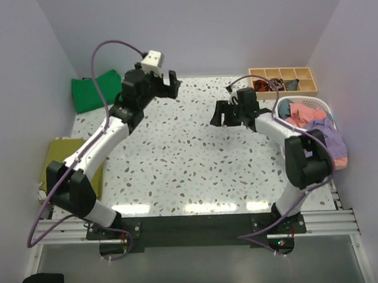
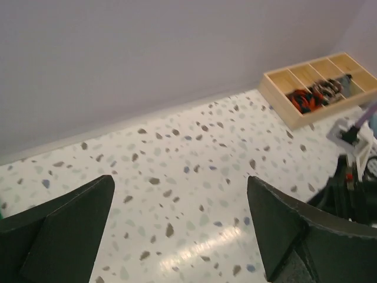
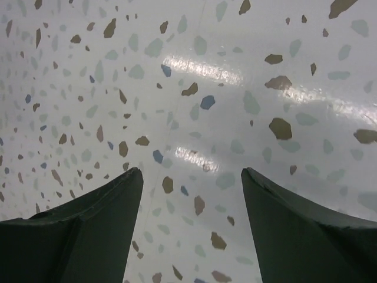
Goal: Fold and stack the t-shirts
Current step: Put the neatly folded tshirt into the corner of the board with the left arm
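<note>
T-shirts heap in the white basket, while left tool and right tool gape empty

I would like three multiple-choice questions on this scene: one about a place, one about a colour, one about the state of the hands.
1. Where on the table does the green t-shirt lie?
A) the middle
B) the far left corner
C) the near right corner

2. Which colour is the t-shirt at the left edge?
A) olive-yellow
B) blue
C) white

3. In what state are the left hand and the right hand?
A) both shut on cloth
B) one open, one shut
C) both open and empty

Answers:
1. B, it lies by the far wall on the left.
2. A, the cloth is dull yellow-green.
3. C, each wrist view shows only bare tabletop between the spread fingers.
</note>
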